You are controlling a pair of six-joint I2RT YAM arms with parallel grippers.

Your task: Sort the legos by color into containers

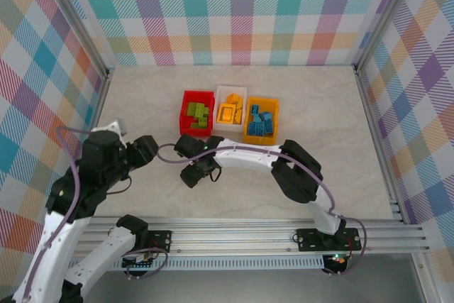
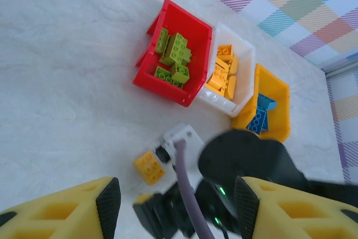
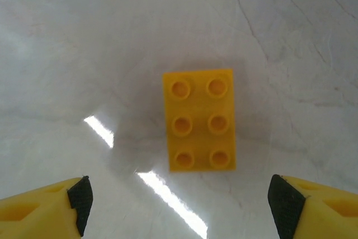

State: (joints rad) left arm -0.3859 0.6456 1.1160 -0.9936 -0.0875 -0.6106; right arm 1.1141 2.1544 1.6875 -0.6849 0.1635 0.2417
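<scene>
My right gripper (image 3: 182, 202) hangs wide open with the yellow brick (image 3: 199, 120) centred just ahead, so closing should pinch its narrow width.

High overview; two downward wrist views sharing brick (image 3: 199, 120)

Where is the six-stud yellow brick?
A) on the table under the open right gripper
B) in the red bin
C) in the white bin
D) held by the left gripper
A: the yellow brick lies studs-up on the table, with the right gripper open and not touching it.
</scene>
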